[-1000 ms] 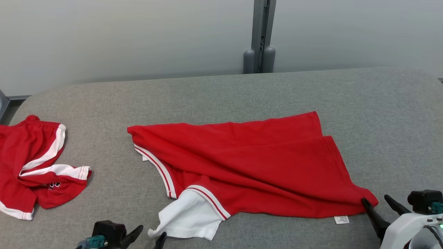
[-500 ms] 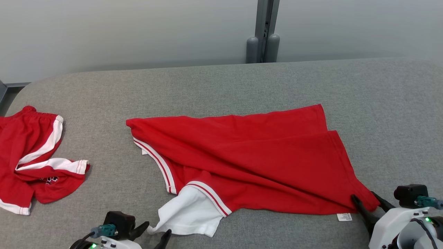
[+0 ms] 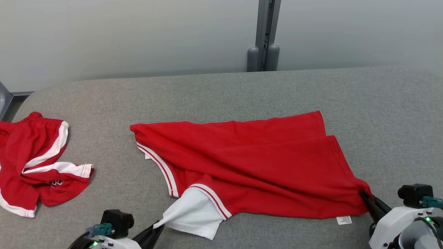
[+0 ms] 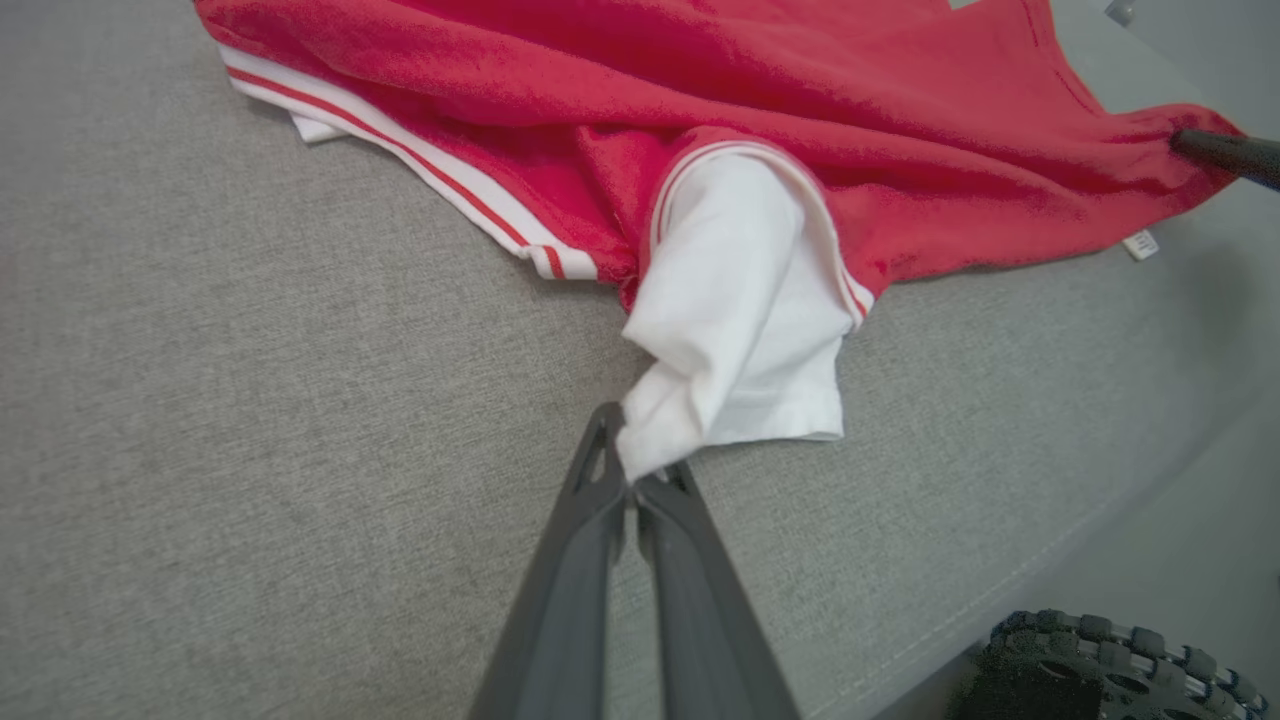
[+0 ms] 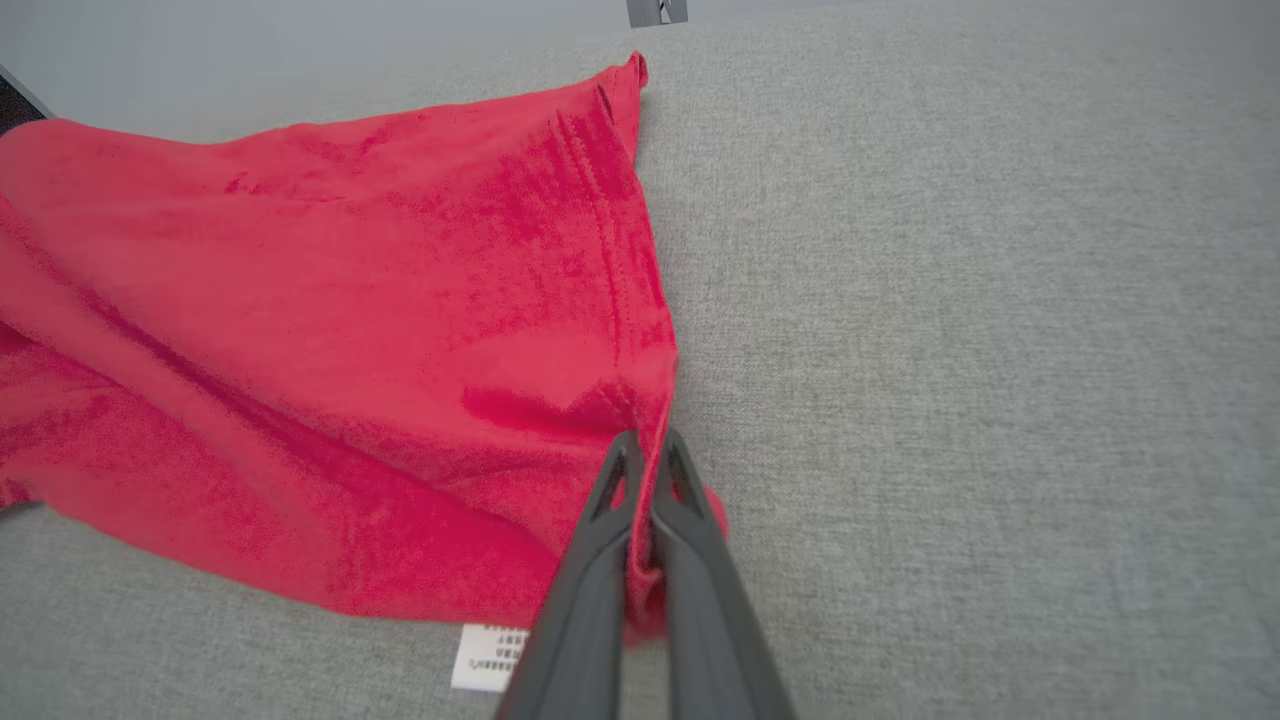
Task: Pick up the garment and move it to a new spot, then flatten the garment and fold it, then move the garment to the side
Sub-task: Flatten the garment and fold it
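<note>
The garment is a red shirt with white sleeves and striped trim, spread across the middle of the grey table. My left gripper is shut on the tip of its white sleeve near the front edge; in the left wrist view my left gripper pinches the sleeve's corner. My right gripper is shut on the red hem corner at the right, and in the right wrist view my right gripper has cloth bunched between its fingers. A white label pokes out below.
A second red and white garment lies crumpled at the table's left end. A grey post stands behind the table against a pale wall. The table's front edge runs close to my left gripper, with a black wheel below it.
Both grippers went from open to shut, the left onto the white sleeve tip, the right onto the red hem corner. The camera shifted slightly.
</note>
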You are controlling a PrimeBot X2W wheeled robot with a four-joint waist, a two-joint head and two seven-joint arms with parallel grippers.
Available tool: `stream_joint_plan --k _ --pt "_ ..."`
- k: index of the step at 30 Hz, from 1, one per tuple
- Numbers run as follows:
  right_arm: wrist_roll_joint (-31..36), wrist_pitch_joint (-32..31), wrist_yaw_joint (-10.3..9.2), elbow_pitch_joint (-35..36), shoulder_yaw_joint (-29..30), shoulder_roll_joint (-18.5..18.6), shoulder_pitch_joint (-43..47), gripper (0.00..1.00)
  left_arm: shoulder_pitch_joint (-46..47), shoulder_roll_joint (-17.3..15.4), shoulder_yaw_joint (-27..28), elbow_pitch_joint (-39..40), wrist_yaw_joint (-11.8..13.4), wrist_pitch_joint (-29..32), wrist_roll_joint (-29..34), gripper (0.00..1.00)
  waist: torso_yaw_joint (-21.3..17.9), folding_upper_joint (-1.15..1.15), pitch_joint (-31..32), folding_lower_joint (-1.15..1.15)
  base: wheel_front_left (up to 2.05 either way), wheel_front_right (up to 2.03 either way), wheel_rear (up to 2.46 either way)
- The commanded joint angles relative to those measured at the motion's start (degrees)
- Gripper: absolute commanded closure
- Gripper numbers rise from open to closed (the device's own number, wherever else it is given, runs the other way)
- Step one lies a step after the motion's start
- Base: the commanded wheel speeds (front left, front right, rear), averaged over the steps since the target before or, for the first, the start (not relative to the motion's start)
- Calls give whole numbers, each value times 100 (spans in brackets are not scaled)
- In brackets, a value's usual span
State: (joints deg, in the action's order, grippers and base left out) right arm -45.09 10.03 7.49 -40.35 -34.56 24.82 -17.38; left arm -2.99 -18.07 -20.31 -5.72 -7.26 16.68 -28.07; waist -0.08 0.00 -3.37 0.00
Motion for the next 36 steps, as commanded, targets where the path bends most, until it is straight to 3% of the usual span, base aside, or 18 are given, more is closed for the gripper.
stream_joint_plan --k 1,8,13,19,27,36 --pt "-89 65 0 52 -5 68 -18 100 9 -47 52 79 -19 -14 -85 100 20 0 92 0 0 0 0" --pt "-729 -67 0 800 -4 362 429 100 -484 -231 229 886 59 281 -524 100 81 0 369 0 0 0 0" --pt "-1478 -350 0 1871 191 661 943 100 -902 -329 400 1787 185 585 -938 100 95 0 425 0 0 0 0" --pt "-1836 -621 0 2578 376 842 964 100 -566 -337 618 2359 119 651 -1449 100 53 0 357 0 0 0 0" --pt "-2239 -1151 0 2884 507 810 -102 100 1239 -567 1201 1858 55 793 -1915 100 -59 0 -262 0 0 0 0" --pt "-2799 -1983 1 2509 576 645 -2464 100 4421 -788 1003 392 -24 995 -1925 100 -134 0 -1566 0 0 0 0"
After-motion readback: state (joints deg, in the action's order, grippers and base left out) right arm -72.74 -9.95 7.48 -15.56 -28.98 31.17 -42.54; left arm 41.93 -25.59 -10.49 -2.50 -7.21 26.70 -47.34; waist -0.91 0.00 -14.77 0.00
